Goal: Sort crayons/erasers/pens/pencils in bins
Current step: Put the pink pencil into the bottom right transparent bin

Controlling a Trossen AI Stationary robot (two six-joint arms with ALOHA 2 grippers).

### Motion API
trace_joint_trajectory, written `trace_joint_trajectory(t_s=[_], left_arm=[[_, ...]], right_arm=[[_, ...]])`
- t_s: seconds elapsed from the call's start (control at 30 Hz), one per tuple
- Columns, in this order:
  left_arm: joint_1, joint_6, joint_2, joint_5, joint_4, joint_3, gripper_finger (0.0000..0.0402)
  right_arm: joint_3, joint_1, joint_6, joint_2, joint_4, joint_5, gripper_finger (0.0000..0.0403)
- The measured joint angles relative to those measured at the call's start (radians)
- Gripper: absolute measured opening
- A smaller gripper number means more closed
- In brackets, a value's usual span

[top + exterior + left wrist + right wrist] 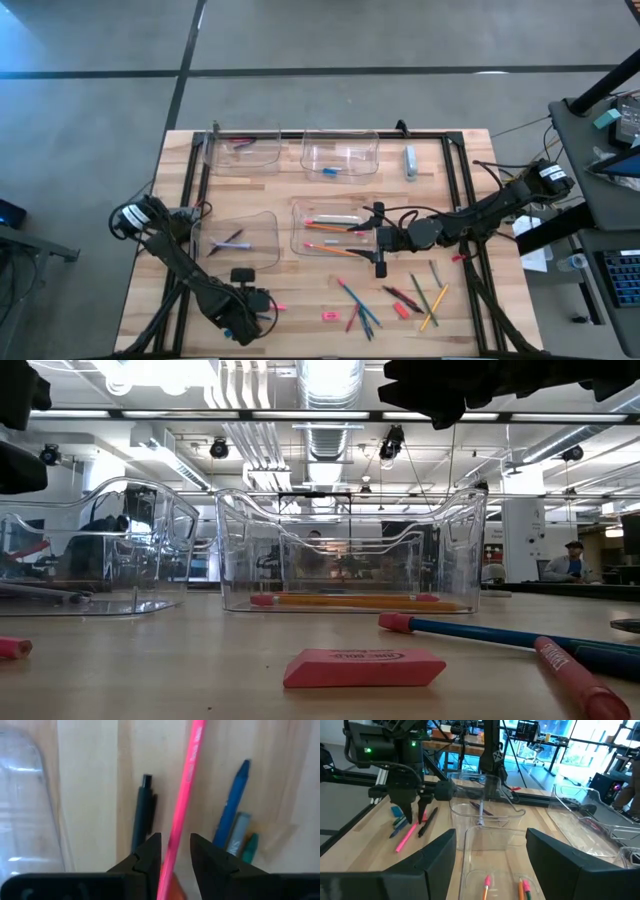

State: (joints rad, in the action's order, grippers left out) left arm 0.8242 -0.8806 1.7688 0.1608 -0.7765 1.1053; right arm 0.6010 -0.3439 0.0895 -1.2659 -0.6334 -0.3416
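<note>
Bins sit in two rows on the wooden table point(180, 160). In the high view, from left to right, the upper-left bin point(241, 153) holds dark pens; below it a second bin point(236, 240) holds a purple pen point(232, 240). A black rail and the left arm's base lie to the left of both, out to the table's left edge. At lower left the left gripper point(262, 303) hangs close to the table's near edge, just below that second bin. In the left wrist view its fingers point(150, 855) stand a little apart with a pink pencil point(181, 805) running between them, the tips close on either side of it; a black pen point(142, 812) and blue crayon point(231, 802) lie on the wood beside it.

At centre, the upper bin point(340, 155) holds a small blue piece, and the lower bin point(330, 230) holds orange and pink pencils. The right gripper point(378, 240) hovers over that bin's right end, its fingers point(420, 870) spread wide and empty above the open bin.

Loose crayons, pens and pencils point(432, 300) and pink erasers point(331, 316) lie scattered at lower right of centre, with open wood between them and the bins. A pale oblong block point(410, 162) lies at upper right, near the black rail.
</note>
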Motion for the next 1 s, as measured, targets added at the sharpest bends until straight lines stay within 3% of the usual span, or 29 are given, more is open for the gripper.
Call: trace_joint_trajectory(t_s=[1.0], left_arm=[[0.002,-0.001,-0.001,0.009,0.033,-0.063,0.0088]], right_arm=[[0.0,0.0,-0.003,0.0,0.0,0.0,0.0228]])
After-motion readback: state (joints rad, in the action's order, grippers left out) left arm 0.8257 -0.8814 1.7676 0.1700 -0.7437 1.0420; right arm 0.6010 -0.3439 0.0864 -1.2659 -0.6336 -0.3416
